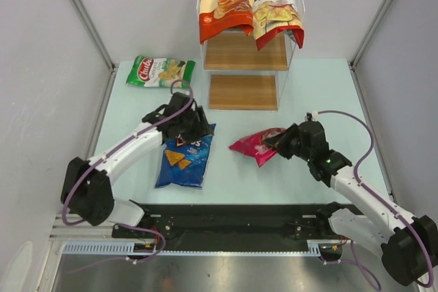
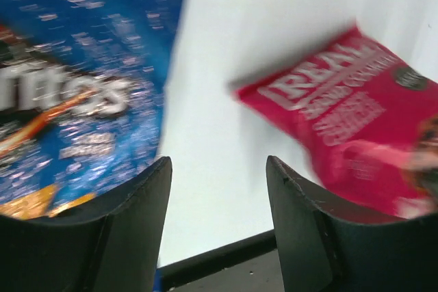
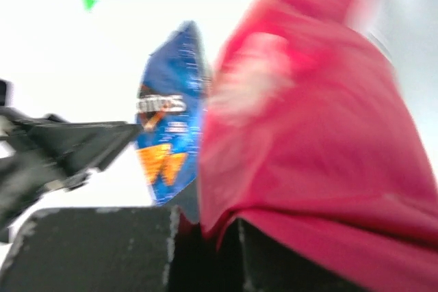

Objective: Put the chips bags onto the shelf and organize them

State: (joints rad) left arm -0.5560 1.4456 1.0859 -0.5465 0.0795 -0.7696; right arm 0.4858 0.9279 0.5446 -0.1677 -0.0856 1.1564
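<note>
A pale green bench (image 1: 301,176) fills the middle of the overhead view, closed in by plain grey walls (image 1: 41,66) at the left, back and right. Slanted metal posts (image 1: 82,15) mark the back corners. A black strip (image 1: 233,218) runs along the near edge, with a slotted white rail (image 1: 102,246) and brushed metal sheet (image 1: 226,275) below.

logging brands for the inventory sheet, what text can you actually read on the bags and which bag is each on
"Chuba": green bag, large logo.
"Chuba": red bag; the smaller line under it is too small to read.
"ritos": blue bag, left wrist view, first letters cut off.
"REAL": pink bag; the lines below are blurred.
Orange-and-cream bag: print too small to read.
</note>
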